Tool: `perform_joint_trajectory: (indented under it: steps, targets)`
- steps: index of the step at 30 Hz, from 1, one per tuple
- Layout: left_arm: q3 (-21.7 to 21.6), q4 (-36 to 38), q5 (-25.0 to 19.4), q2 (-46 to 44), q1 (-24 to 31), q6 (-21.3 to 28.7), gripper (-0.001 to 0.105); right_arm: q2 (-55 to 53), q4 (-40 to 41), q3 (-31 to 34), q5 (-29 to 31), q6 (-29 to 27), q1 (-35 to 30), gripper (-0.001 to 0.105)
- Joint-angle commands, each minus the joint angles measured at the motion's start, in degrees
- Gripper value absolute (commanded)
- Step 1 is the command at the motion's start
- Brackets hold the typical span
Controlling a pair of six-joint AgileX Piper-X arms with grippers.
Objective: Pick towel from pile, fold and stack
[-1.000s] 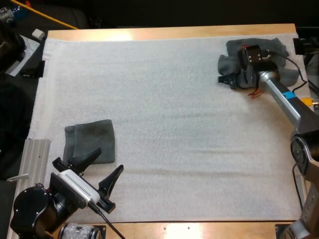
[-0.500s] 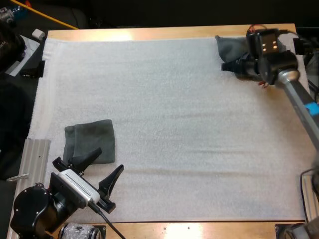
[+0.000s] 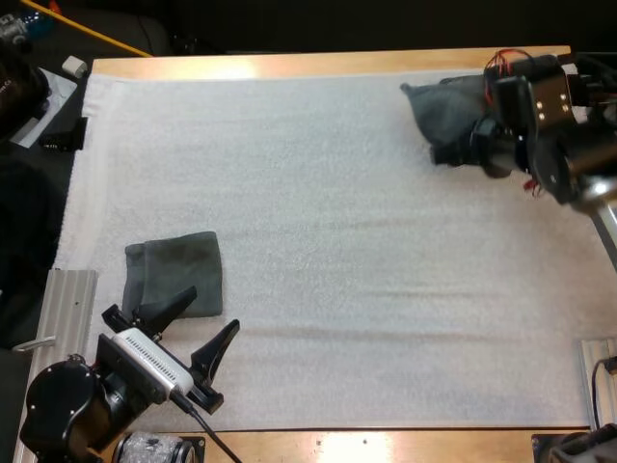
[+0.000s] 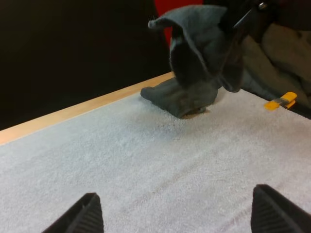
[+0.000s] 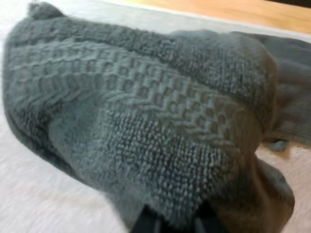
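A dark grey-green towel [image 3: 445, 101] hangs lifted at the mat's far right corner, with my right gripper [image 3: 453, 152] shut on it. Seen from the left wrist, this towel [image 4: 194, 46] drapes from the right gripper, its lower end hanging clear of the mat, above another towel near the far edge. In the right wrist view the towel [image 5: 141, 116] bulges over my fingertips [image 5: 151, 224], which pinch its fabric. A folded towel [image 3: 175, 272] lies flat at the near left. Just in front of it my left gripper [image 3: 200, 323] stands open, fingers wide apart [image 4: 180, 216] over bare mat.
More grey-green towel fabric [image 4: 286, 48] lies behind the lifted towel. A metal rail [image 3: 69, 304] runs along the mat's near left edge. The white mat [image 3: 318, 241] stretches bare between the two towels. Dark clutter sits off the table's left side.
My right gripper has risen from the pile and drawn a towel up with it, shifting right and nearer the camera. The left arm and the folded towel have not moved.
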Motion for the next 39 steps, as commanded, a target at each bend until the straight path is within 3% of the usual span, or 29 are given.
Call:
perform_joint_trajectory:
  steps: [1,9,16,26,28,30,31,33,35,39]
  targets:
    - [-0.54,-0.33,0.53,0.17,-0.22,-0.76,0.062,-4.42,4.62,-0.5,-1.01,-0.71,3.12,0.0]
    - [-0.64,0.0,0.72,0.18,-0.24,-0.8,0.062,-8.52,10.86,-0.22,-2.17,1.7,13.44,0.0]
    - [-0.44,-0.24,0.69,0.16,-0.29,-0.92,0.062,-8.28,11.55,-0.23,-2.67,2.5,20.49,0.0]
    - [-0.5,-0.12,0.76,0.34,-0.29,-1.02,0.062,-5.78,8.2,7.88,-2.2,2.54,25.49,0.001]
    - [-0.51,-0.05,0.8,0.36,-0.29,-1.0,0.062,-5.32,7.94,9.05,-1.8,2.54,25.13,0.011]
    - [-0.57,0.01,0.82,0.37,-0.35,-1.03,0.062,-4.79,7.62,9.62,-1.53,2.8,24.92,0.029]
    - [-0.58,0.09,0.81,0.3,-0.36,-1.11,0.062,-4.57,7.13,10.12,-1.21,3.07,24.82,0.051]
    - [-0.56,0.28,0.92,0.34,-0.43,-1.15,0.062,-4.52,6.82,10.25,-0.98,3.29,24.82,0.074]
    - [-0.51,0.85,0.92,0.25,-0.37,-1.19,0.062,-4.87,6.83,10.47,0.12,3.84,24.84,0.078]
    - [-0.39,1.39,0.96,0.23,-0.22,-0.85,0.062,-5.66,7.82,9.43,2.25,4.36,24.83,0.068]
